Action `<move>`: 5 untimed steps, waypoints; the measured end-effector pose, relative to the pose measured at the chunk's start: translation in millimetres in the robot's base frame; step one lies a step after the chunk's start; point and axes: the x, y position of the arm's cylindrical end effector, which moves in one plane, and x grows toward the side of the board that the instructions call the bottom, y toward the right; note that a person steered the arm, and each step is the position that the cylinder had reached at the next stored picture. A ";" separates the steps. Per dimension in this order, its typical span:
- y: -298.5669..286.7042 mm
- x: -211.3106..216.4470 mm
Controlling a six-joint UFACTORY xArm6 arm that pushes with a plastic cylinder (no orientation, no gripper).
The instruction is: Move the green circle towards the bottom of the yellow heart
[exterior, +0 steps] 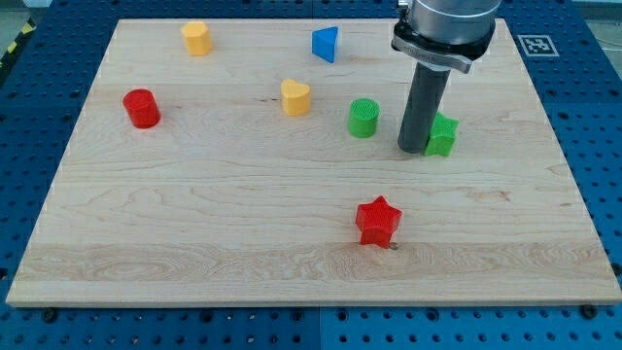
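Note:
The green circle (363, 118) stands right of the board's middle. The yellow heart (295, 97) lies to its left and slightly higher, a block's width away. My tip (412, 150) rests on the board to the right of the green circle, with a gap between them. It touches or nearly touches the left side of a green star-like block (443, 134), which the rod partly hides.
A red star (378, 221) lies below the green circle. A blue triangle (326, 44) and a yellow block (196, 38) sit near the view's top. A red cylinder (142, 108) is at the left. The wooden board (194, 224) ends in blue perforated table.

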 end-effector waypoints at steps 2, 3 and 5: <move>26.6 0.0; 42.7 -3.8; 53.5 -12.1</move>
